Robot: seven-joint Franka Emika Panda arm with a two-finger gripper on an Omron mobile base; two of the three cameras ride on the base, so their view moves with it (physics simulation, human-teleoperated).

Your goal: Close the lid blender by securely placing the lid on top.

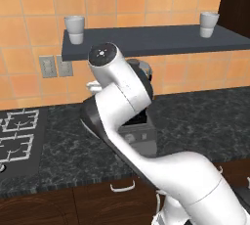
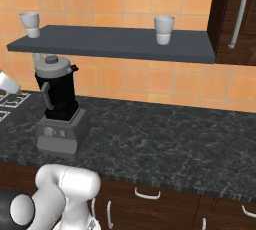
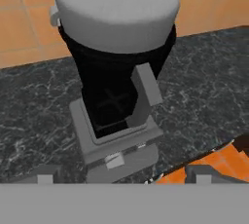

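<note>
Blender (image 2: 59,108) upright on dark marbled counter (image 2: 165,139), long axis vertical, knob facing the room; lid (image 2: 52,66) seated on the jar top, apparently flush. Orange tiled wall behind, dark shelf (image 2: 125,42) with white cups (image 2: 164,29) overhead. Gripper (image 3: 121,173) to the left of the blender, looking down, fingertips spread wide, nothing held.

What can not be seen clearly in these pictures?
- Left base view: the arm hides most of the blender.
- Hand view: the top edge cuts off the lid.
- Hand view: the grey band covers most of the tool, so open or shut is unclear.
</note>
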